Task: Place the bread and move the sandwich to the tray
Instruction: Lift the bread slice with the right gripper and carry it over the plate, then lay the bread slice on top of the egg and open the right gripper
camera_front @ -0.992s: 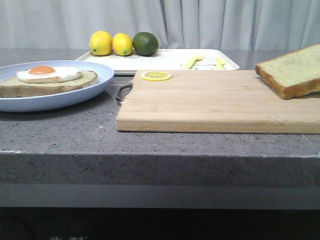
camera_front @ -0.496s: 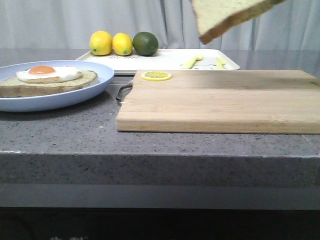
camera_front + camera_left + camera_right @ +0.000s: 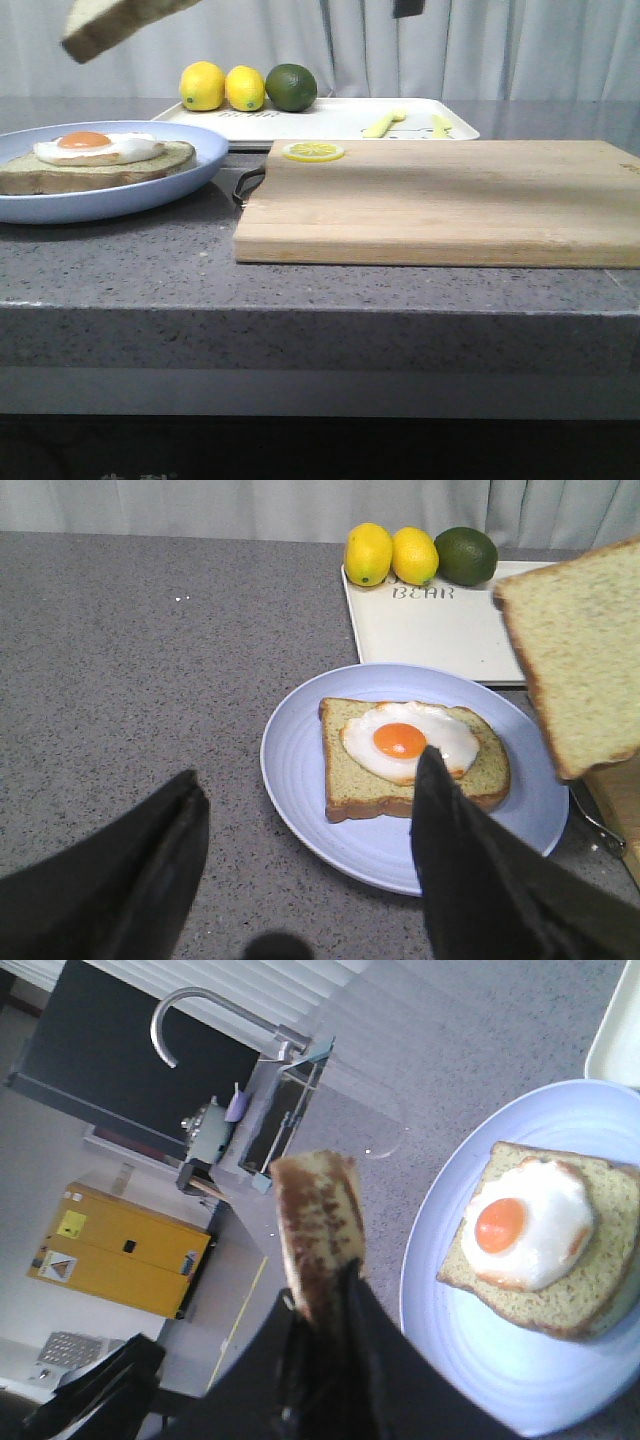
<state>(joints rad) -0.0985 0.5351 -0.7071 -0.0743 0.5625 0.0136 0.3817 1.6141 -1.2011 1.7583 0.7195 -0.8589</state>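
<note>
The bare bread slice (image 3: 110, 25) hangs high in the air above the left side of the table, over the pale blue plate (image 3: 120, 205). My right gripper (image 3: 325, 1290) is shut on the bread (image 3: 320, 1225), seen edge-on. The sandwich (image 3: 100, 160), toast with a fried egg, lies on the plate. My left gripper (image 3: 310, 790) is open and empty, hovering just in front of the plate (image 3: 300, 770) and sandwich (image 3: 400, 745), with the bread (image 3: 585, 660) beside it. The white tray (image 3: 320, 118) lies at the back.
A wooden cutting board (image 3: 440, 210) with a lemon slice (image 3: 312, 151) lies right of the plate. Two lemons (image 3: 202, 86) and a lime (image 3: 291, 87) stand by the tray's far edge. Yellow utensils (image 3: 385, 123) lie on the tray.
The bread was lifted off the right end of the cutting board and carried up and left across the table; it now hangs above the plate.
</note>
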